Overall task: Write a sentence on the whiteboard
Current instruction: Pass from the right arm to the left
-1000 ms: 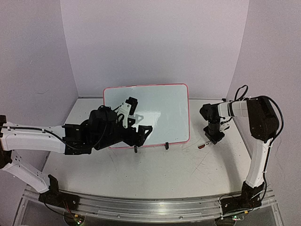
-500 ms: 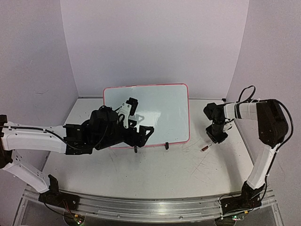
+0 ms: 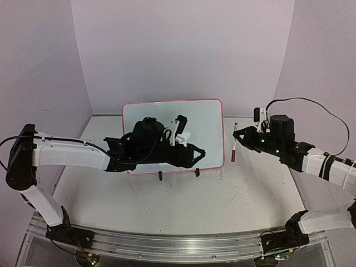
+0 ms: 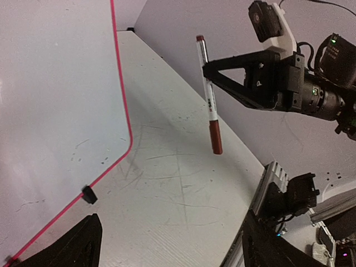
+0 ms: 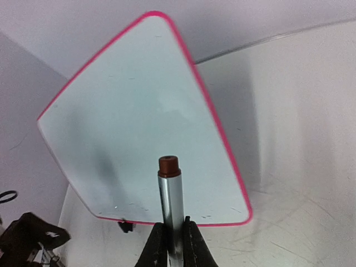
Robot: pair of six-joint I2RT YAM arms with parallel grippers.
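your right gripper point(image 3: 238, 136) is clamped tight on a marker point(image 3: 233, 142), which stands nearly upright in the air above the table point(image 3: 222, 194). from the left wrist camera you can see the fingers pinching the marker's white barrel a little above its middle, with the long red cap hanging at 6 o'clock and a short dark red end at 12 o'clock. from the right wrist camera that short end points up out of the closed fingers point(image 5: 159, 240), toward the board.

the whiteboard point(image 3: 206, 119) stands upright at 12 o'clock on the table, resting on two small black feet point(image 3: 197, 172), its pink frame all around. its face shows plain white with only faint specks low down. the marker hangs just off the board's 3 o'clock edge, apart from it.

your left gripper point(image 3: 196, 155) is spread wide with nothing between its fingers. it reaches across in front of the board, hovering near the board's 5 o'clock corner, and faces the marker at its 3 o'clock. whether it touches the board, you cannot tell.
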